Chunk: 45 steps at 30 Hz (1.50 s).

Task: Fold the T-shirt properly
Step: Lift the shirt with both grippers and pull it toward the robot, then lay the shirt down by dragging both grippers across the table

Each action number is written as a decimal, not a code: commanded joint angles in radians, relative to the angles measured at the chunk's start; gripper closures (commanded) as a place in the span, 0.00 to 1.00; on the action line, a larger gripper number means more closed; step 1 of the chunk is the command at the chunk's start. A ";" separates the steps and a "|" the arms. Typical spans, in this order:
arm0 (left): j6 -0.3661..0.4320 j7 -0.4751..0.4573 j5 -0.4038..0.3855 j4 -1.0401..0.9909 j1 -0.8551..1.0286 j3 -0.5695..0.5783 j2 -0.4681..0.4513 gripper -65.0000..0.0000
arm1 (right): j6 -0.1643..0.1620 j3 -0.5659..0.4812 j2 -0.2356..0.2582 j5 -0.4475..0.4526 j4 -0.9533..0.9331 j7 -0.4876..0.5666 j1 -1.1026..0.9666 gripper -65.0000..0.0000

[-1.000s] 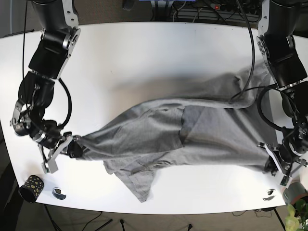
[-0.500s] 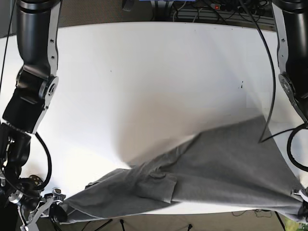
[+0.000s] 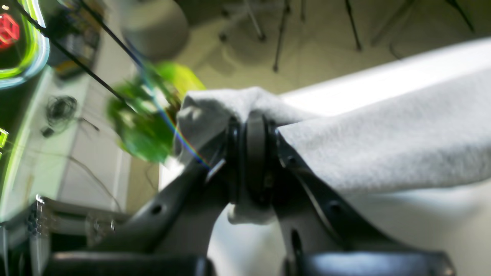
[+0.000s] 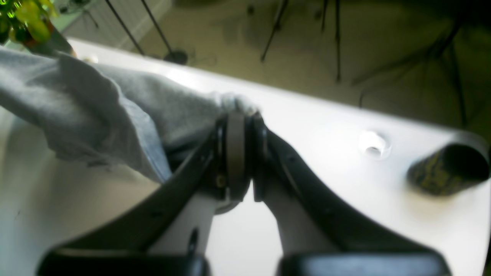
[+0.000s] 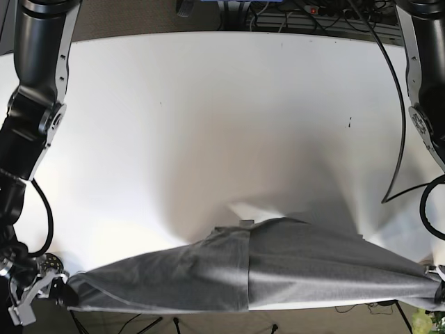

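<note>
Both grippers, left gripper point(image 3: 251, 153) and right gripper point(image 4: 238, 153), are clamped on corners of the grey T-shirt point(image 5: 292, 268). The shirt is stretched along the lower frame edge. Keep tension equal and lay it flat on the white table point(image 5: 208, 125).

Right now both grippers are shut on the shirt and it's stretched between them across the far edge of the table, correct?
Yes: the shirt is stretched along the far edge of the table, as the base view shows. The left gripper and right gripper are both shut on the shirt.
</note>
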 commanded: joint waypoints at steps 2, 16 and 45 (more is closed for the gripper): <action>0.005 -0.030 -0.008 0.083 0.057 -0.057 -0.018 1.00 | 0.003 0.024 0.027 0.058 0.064 0.019 -0.086 1.00; 0.005 -0.029 -0.013 0.273 0.536 -0.249 -0.010 1.00 | 0.003 0.234 -0.074 0.072 0.315 0.021 -0.698 1.00; 0.005 -0.033 -0.008 0.339 0.972 -0.448 0.022 1.00 | -0.006 0.348 -0.178 0.068 0.513 0.022 -1.204 0.81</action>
